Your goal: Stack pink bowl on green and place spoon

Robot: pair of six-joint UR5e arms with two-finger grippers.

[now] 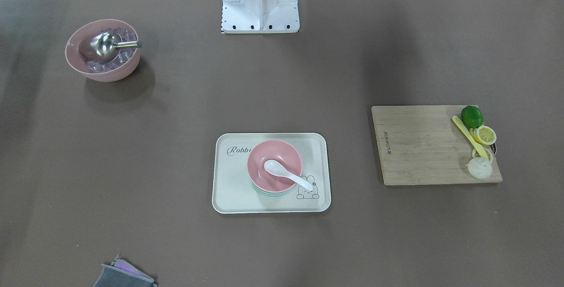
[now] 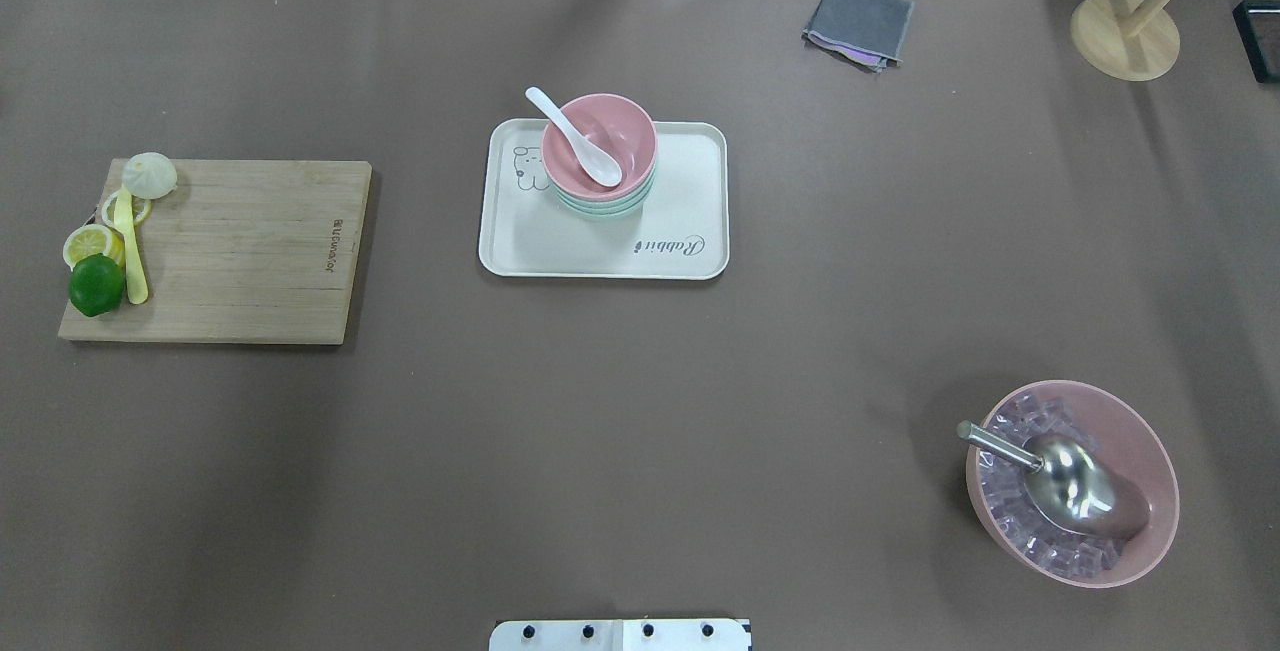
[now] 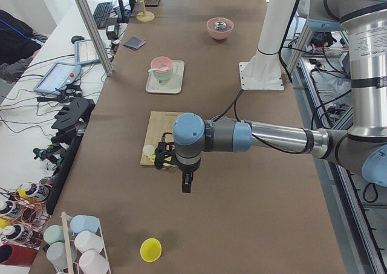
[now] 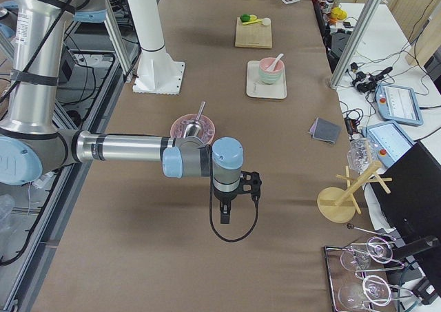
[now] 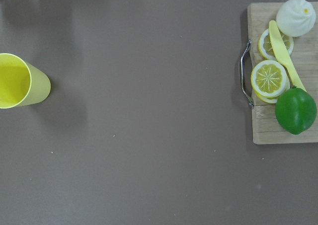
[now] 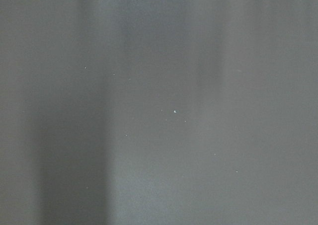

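Observation:
A pink bowl (image 1: 274, 165) sits stacked on a green bowl (image 1: 269, 193) on the white rabbit tray (image 1: 229, 190). It also shows in the overhead view (image 2: 600, 131), with the green bowl's rim (image 2: 600, 209) below it. A white spoon (image 1: 288, 174) lies in the pink bowl, its handle over the rim. My left gripper (image 3: 186, 183) hangs over the table beyond the cutting board's end, far from the tray. My right gripper (image 4: 225, 215) hangs over bare table past the ice bowl. I cannot tell whether either is open or shut.
A wooden cutting board (image 2: 240, 251) holds a lime, lemon slices, a yellow knife and a bun. A large pink bowl of ice cubes with a metal scoop (image 2: 1070, 481) stands on the robot's right. A grey cloth (image 2: 858, 21), a wooden stand (image 2: 1125, 36) and a yellow cup (image 5: 20, 81) are about.

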